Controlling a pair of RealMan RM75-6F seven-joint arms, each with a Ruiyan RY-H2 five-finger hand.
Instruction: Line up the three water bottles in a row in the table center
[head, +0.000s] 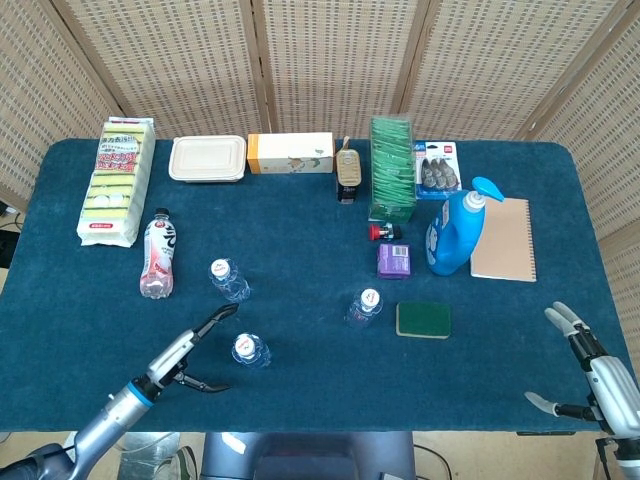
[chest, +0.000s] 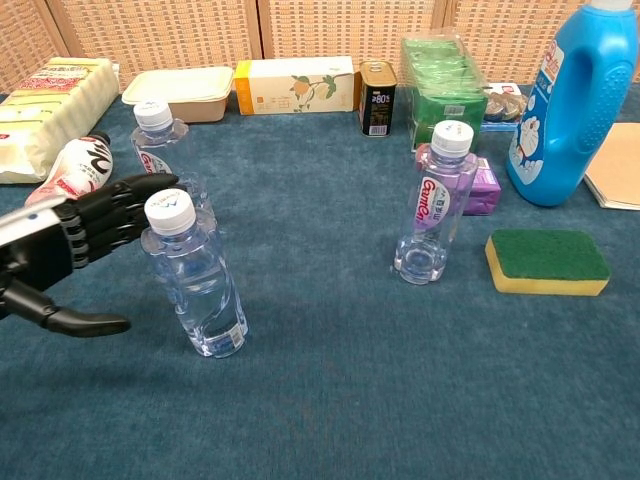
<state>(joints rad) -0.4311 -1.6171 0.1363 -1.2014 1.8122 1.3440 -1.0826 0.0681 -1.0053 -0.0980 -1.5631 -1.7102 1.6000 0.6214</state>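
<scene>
Left hand (chest: 70, 250), fingers spread and empty, sits just beside the front-left water bottle (chest: 195, 275). Right hand (head: 590, 375), also open and empty, hovers at the table's (head: 300, 390) front-right corner.

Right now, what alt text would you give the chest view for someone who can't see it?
A black robot hand reaches in from the left, fingers apart, beside the nearest water bottle on a blue table. Two more water bottles stand upright, one behind and one to the right, near a green sponge and a blue detergent jug.
</scene>
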